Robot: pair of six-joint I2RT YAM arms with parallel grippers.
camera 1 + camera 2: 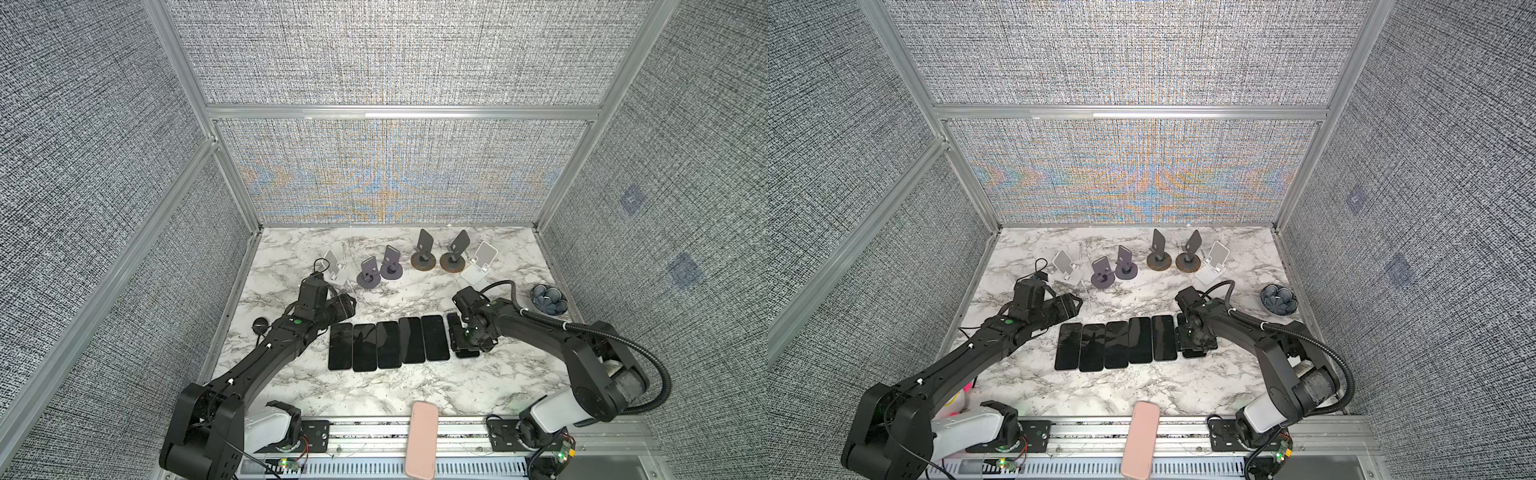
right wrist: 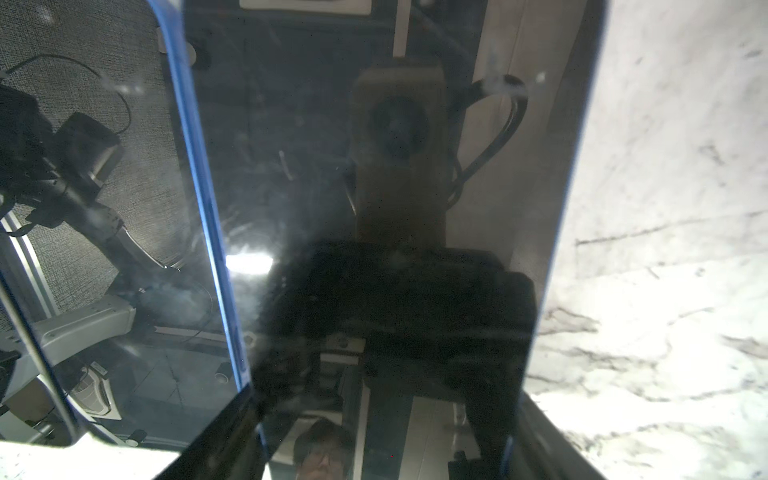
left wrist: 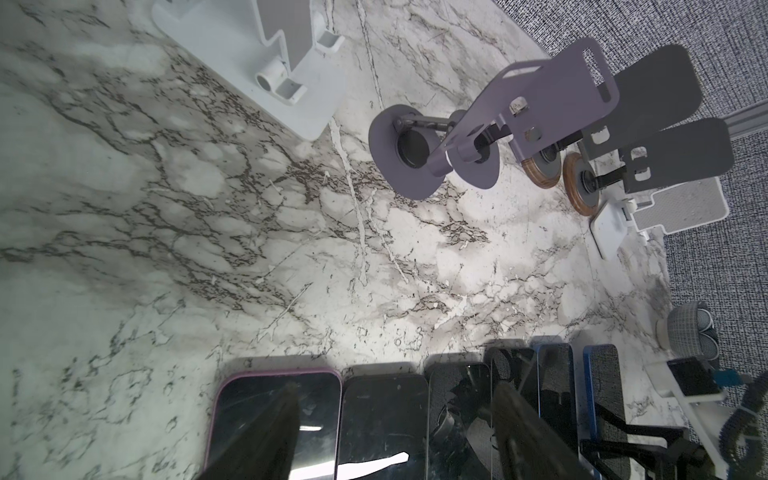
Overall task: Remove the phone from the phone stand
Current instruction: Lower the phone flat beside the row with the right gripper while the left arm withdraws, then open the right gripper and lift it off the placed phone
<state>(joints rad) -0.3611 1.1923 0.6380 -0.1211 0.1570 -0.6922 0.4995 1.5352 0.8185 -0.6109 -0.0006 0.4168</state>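
Right wrist view: right gripper (image 2: 382,419) straddles blue-edged phone (image 2: 395,166) on table (image 2: 665,208); pinching or clear, cannot tell. Left gripper (image 3: 397,388) spread, empty, near phone row (image 1: 388,345). Phone stands (image 1: 424,251) near far edge.

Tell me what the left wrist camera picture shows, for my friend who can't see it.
Dark phones lie flat in a row on a marble table, and the left tool, open and empty, hovers above them. Farther off stand empty phone stands: white, purple and dark grey.

Table (image 1: 374,395) was white marble with grey veins, phones (image 1: 411,345) glossy black, purple stands (image 1: 380,270) behind phones, blue-patterned bowl (image 1: 548,298) right of phones
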